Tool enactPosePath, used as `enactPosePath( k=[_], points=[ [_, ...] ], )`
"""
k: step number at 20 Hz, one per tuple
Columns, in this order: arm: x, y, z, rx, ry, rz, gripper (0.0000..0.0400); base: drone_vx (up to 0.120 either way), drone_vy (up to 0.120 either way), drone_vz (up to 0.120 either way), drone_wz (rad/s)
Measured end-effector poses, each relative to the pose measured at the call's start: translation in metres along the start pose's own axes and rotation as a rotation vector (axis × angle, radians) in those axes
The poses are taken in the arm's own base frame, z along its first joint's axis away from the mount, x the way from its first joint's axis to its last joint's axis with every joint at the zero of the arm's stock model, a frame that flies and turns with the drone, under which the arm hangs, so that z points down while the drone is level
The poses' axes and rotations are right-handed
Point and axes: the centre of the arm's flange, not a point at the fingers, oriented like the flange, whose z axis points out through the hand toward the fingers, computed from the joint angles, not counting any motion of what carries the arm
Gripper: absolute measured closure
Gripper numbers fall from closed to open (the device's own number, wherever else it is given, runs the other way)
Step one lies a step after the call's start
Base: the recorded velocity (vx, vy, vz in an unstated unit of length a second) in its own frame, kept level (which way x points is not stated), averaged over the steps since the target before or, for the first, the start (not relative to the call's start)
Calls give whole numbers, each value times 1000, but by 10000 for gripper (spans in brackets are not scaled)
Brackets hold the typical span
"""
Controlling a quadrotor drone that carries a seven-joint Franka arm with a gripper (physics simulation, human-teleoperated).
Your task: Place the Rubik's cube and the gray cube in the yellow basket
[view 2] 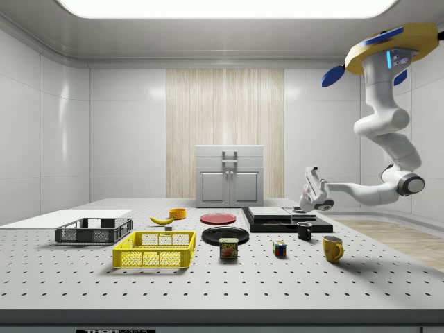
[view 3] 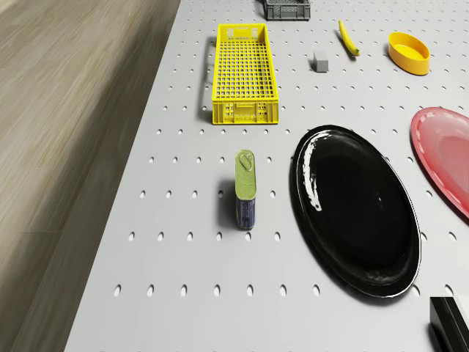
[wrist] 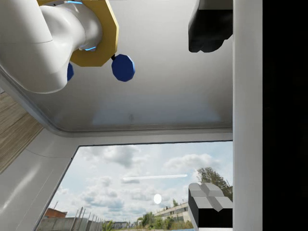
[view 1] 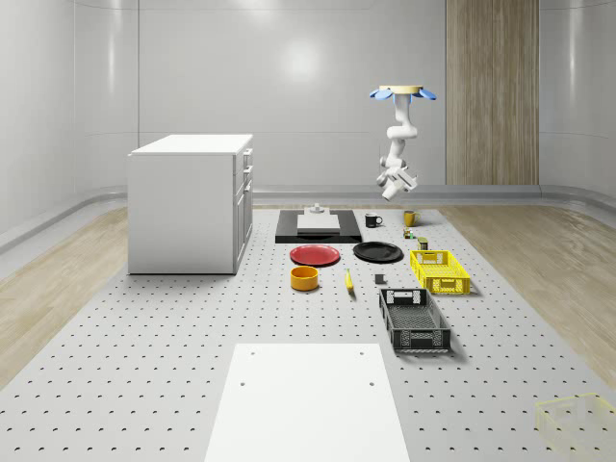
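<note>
I hover with my empty tool spread wide, well above the table, ready to descend.

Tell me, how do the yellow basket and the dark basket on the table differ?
The yellow basket is bright yellow, while the dark basket is nearly black. In the whole-scene view the yellow basket lies farther back, nearer the black plate; the dark basket sits closer to the white sheet. Both are open, mesh-walled, rectangular, upright and look empty.
</note>
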Motion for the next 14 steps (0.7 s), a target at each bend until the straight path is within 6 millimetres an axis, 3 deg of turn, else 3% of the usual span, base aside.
enactPosePath(
  k=[3, 7, 11, 14],
  points=[
    [-32, -31, 11, -330, 330, -10, 0, 120, 0, -120, 0],
    [-65, -63, 59, -811, 808, -25, 0, 120, 0, -120, 0],
    [-71, -68, 108, -1170, 1166, -37, 0, 120, 0, -120, 0],
    [-69, -64, 130, -1332, 1329, -45, 0, 120, -40, -120, 0]
  ],
)
